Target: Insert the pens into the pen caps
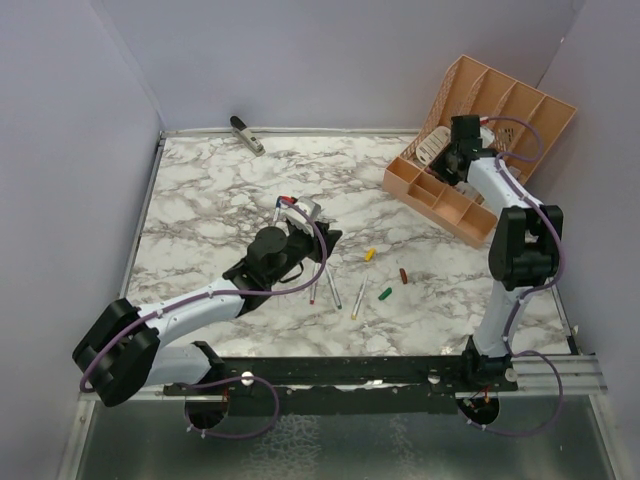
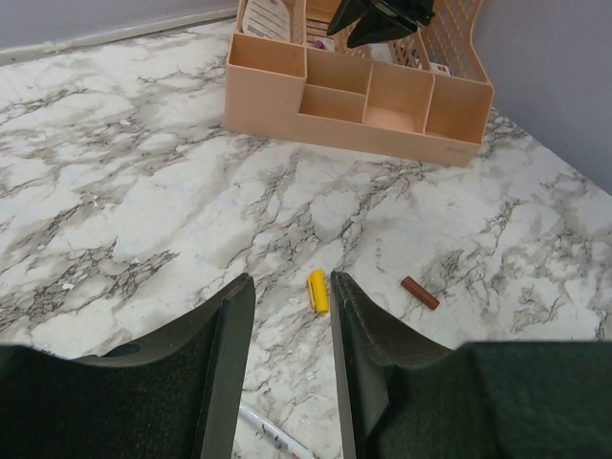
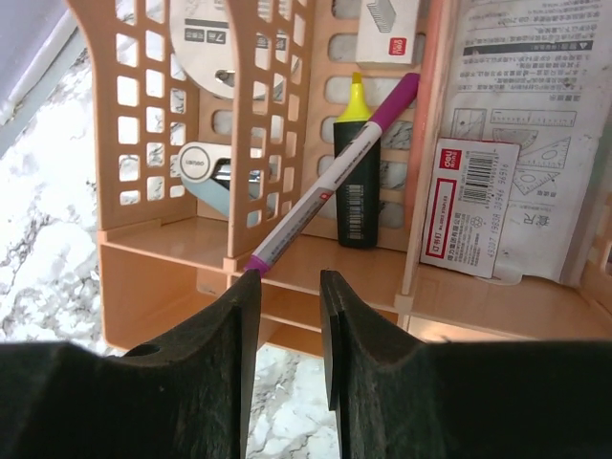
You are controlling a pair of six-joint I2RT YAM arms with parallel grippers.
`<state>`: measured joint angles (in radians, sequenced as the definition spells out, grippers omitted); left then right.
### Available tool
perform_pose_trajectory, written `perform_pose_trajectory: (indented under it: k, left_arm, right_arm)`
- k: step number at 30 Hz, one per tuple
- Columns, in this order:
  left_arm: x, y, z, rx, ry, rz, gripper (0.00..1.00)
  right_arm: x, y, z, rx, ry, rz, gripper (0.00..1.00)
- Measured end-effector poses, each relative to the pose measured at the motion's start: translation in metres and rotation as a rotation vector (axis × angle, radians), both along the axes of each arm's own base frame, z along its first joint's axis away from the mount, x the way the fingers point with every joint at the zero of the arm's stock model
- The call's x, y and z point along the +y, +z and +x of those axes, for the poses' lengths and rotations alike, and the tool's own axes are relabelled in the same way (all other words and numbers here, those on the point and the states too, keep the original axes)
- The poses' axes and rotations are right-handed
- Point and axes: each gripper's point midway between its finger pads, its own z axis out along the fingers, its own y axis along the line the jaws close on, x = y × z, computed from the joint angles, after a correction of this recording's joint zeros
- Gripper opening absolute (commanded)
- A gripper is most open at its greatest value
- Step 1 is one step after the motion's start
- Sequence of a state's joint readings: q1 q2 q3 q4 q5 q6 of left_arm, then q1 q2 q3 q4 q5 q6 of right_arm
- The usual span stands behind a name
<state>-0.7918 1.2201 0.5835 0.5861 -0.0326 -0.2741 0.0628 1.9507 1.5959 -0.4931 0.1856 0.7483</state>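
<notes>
- Bench of white-and-grey marble pattern (image 1: 200, 200) carries the loose work. Only one pen on it looks capped, so the task seems barely begun.
- Orange plastic organizer (image 1: 520, 105) stands at the far right corner. A white-barrelled pen with purple ends (image 3: 325, 186) leans inside one compartment.
- Left arm (image 1: 200, 305) stretches low over mid-bench. Its jaws are released, parted with nothing between them, and point toward the caps.
- Right arm (image 1: 500, 190) rises and reaches into the organizer. Its jaws stand narrowly apart and empty, the left tip just beside the leaning pen's lower end.
- Thin silvery pens (image 1: 333, 288), three that I can make out, lie uncapped side by side near the left jaws.
- Stubby yellow cap (image 2: 317, 290) lies just beyond the left jaws. The red cap (image 1: 403, 275) and green cap (image 1: 385, 294) lie apart to its right. I cannot find any loose blue or purple cap.
</notes>
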Motion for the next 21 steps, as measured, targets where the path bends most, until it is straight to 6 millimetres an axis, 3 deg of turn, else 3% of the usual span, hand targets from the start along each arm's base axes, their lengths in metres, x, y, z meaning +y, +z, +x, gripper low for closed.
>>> perform_pose_trajectory:
  k: [7, 21]
  left_arm:
    - [0.001, -0.004, -0.001, 0.01, 0.0, 0.01, 0.41]
    - [0.003, -0.006, -0.003, 0.017, 0.0, 0.018, 0.4]
  right_arm:
    - [-0.005, -0.017, 0.001, 0.028, -0.046, 0.047, 0.31]
    - [-0.003, -0.036, 0.023, 0.004, -0.084, 0.139, 0.3]
